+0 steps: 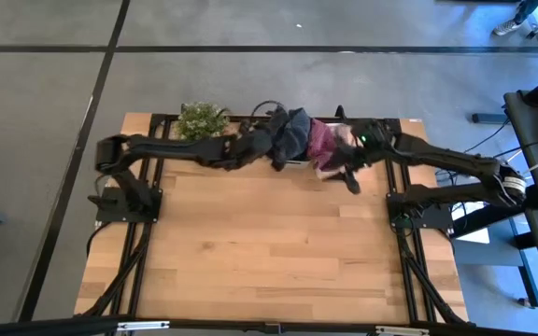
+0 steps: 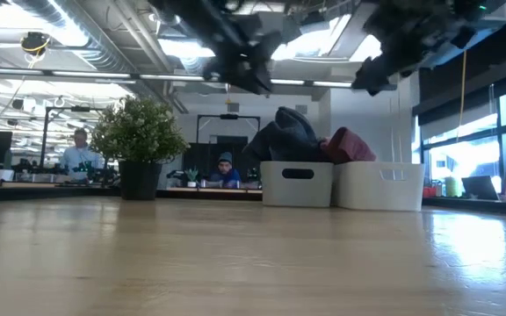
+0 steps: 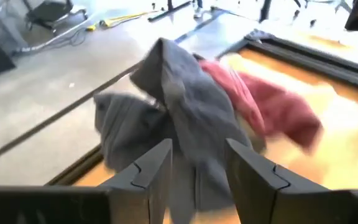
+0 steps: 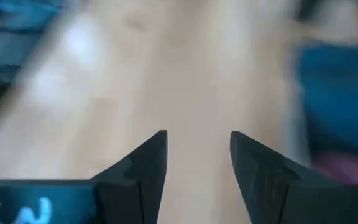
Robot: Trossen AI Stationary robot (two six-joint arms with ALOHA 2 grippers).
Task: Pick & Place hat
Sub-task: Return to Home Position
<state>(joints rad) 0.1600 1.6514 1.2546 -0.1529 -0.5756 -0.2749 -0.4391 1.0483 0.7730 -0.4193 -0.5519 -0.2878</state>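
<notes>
A dark grey hat (image 2: 284, 136) and a maroon hat (image 2: 348, 145) lie heaped in two white bins (image 2: 297, 183) at the table's far edge, and both stick up over the rims. In the high view the grey hat (image 1: 288, 135) sits left of the maroon one (image 1: 323, 140). My left gripper (image 3: 199, 146) is open and hovers just above the grey hat (image 3: 179, 106), which shows beyond its fingers. My right gripper (image 4: 197, 134) is open too. It hangs in the air over bare wood, beside the bins' right end (image 1: 351, 179).
A potted plant (image 1: 202, 119) stands at the far edge, left of the bins. The second white bin (image 2: 380, 184) stands to the right of the first. The wooden table (image 1: 269, 252) stretches toward the near edge. People sit in the room behind the table.
</notes>
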